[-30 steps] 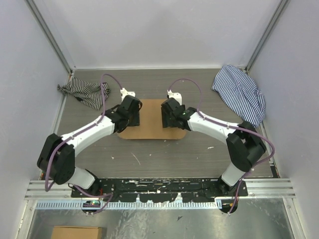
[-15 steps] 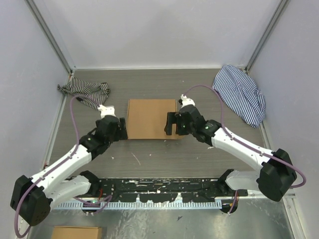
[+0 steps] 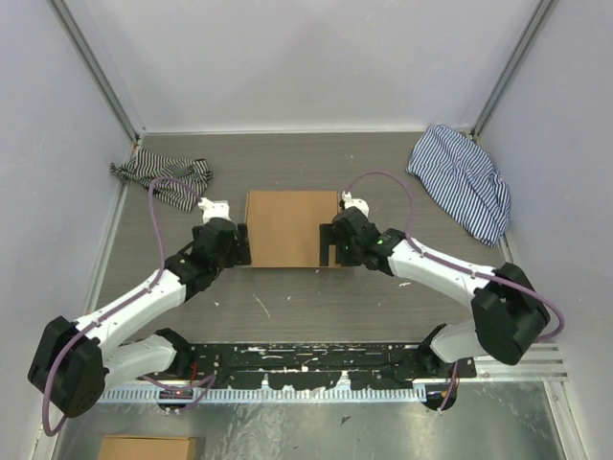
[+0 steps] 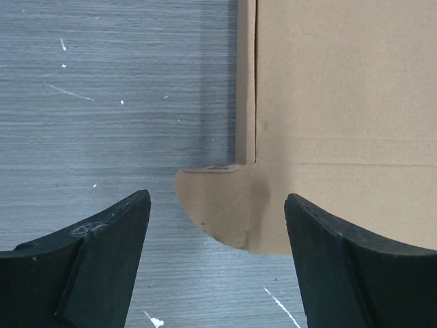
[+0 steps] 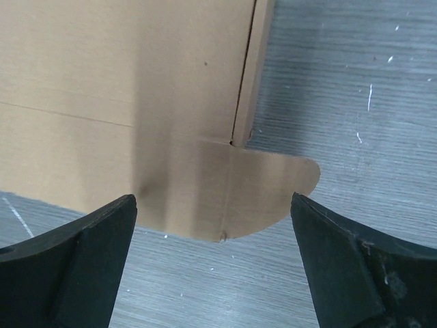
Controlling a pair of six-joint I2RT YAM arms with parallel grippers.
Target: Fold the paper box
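Note:
The paper box [image 3: 285,226] is plain brown cardboard, folded into a flat rectangle in the middle of the table. My left gripper [image 3: 241,245] is open and empty at its near left corner. The left wrist view shows that corner's rounded tab [image 4: 222,208] just beyond my spread fingers [image 4: 102,260]. My right gripper [image 3: 330,243] is open and empty at the near right corner. The right wrist view shows the box [image 5: 123,89] and its rounded tab [image 5: 273,195] between my fingers [image 5: 355,273], not touched.
A black-and-white striped cloth [image 3: 165,178] lies at the back left. A blue-striped cloth [image 3: 462,178] lies at the back right. White walls close the table on three sides. Another cardboard piece [image 3: 148,448] lies below the mounting rail.
A second ago both grippers were over the box; half a second ago they had drawn apart to its sides. Now both have closed in on its near corners, jaws open. The box lies flat and square.

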